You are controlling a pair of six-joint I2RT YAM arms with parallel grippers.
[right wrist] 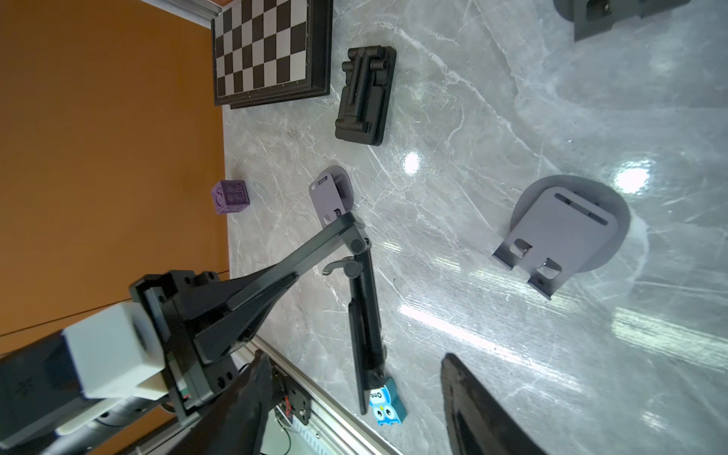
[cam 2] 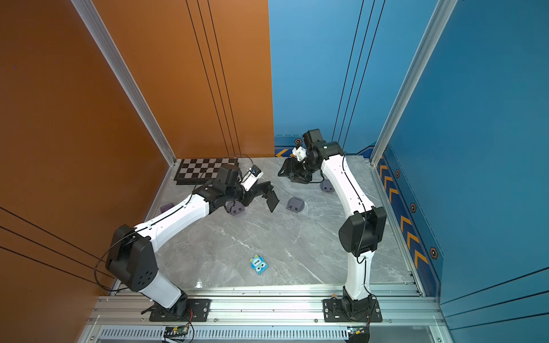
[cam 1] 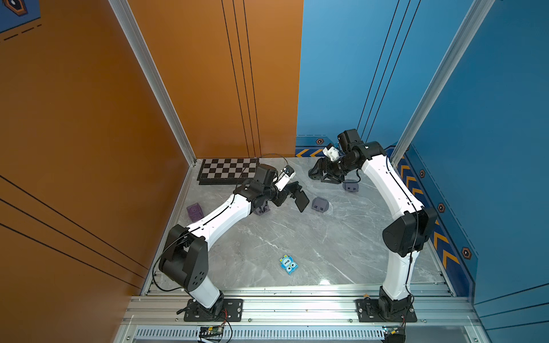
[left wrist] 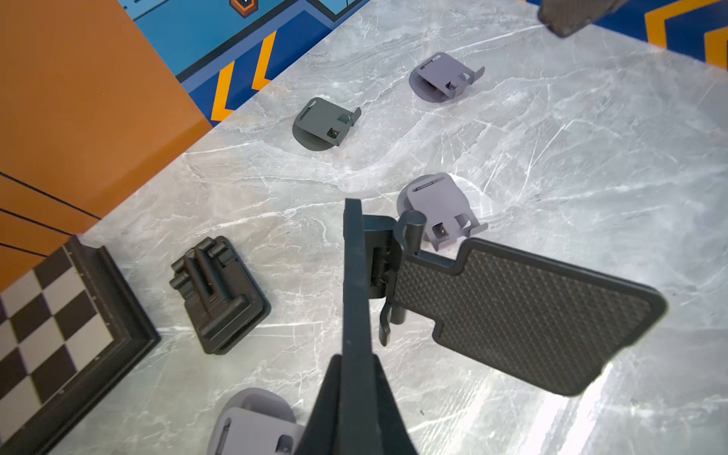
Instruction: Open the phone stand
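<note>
Closest to the lens in the left wrist view, found the left gripper (left wrist: 356,364) pinched tight on one plate of the black phone stand (left wrist: 528,319), with that plate edge-on and the textured plate swung out sideways from the hinge. Placed the stand aloft, clear of the marble table (cam 1: 297,237), just off the chessboard (cam 1: 227,170) toward the table's middle, with a grey stand (left wrist: 437,212) on the table close by (one of several scattered farther from the chessboard). Noted a second black stand (left wrist: 218,293) folded flat just beside the chessboard, untouched. Found the right gripper (cam 1: 319,173) along the back wall from the chessboard, well apart from the held stand, jaws spread with nothing between them. Judged the stand part-way open, not yet laid out wide, and the step in hand as widening that angle. To do it well: hold the left pinch firm and level; bring the right gripper to the free plate's far edge, away from the hinge, for leverage; close fully before pulling; swing along the hinge's own arc, not across it, to avoid twisting the plate out of the left pinch; stay high enough to clear the grey stands below. Saw also a purple cube (right wrist: 230,197) near the chessboard by the orange wall, and a blue owl toy (cam 1: 288,265) well apart from it.
</note>
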